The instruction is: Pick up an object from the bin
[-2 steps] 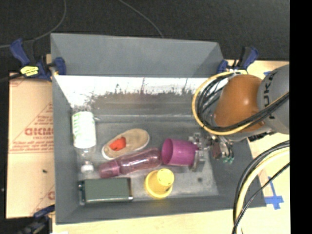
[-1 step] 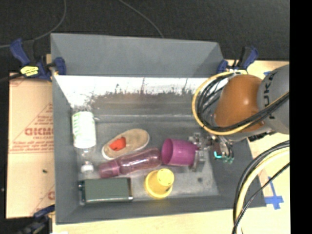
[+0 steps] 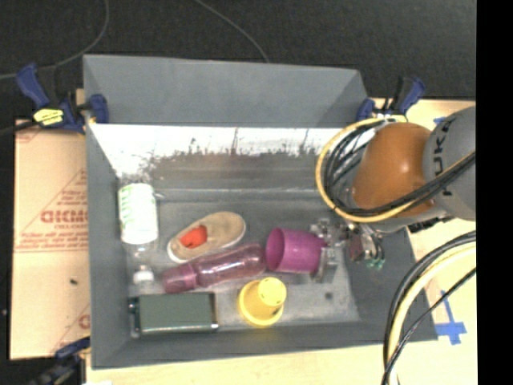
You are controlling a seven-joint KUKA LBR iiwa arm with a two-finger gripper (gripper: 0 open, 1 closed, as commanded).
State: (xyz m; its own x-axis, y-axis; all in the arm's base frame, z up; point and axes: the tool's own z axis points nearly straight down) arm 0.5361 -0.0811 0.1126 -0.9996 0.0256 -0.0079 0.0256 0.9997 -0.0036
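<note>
Along the near wall of the bin (image 3: pixel 104 215) lie a flat dark box (image 3: pixel 172 313) with a hard matt face, and to its right a round yellow lid (image 3: pixel 262 301) of smooth plastic. Just beyond them a clear purple bottle (image 3: pixel 212 269) lies on its side, its long axis running left to right, its right end touching a purple cup (image 3: pixel 290 251).

The cup is the thing that matters. It lies tipped over right of the bin's middle, its axis also left to right and its open mouth facing left. The gripper (image 3: pixel 326 253) is low at the cup's right end. Its fingers look to stand apart, one on the far side and one on the near side, so they seem to straddle the closed base. The cup thus lies straight left of the gripper, and closing across its round, slick wall would likely take it.

Farther left lies a beige shoe (image 3: pixel 210 233) with something red inside, soft and curved. Beyond that, by the left wall, is a white tube (image 3: pixel 138 212).
</note>
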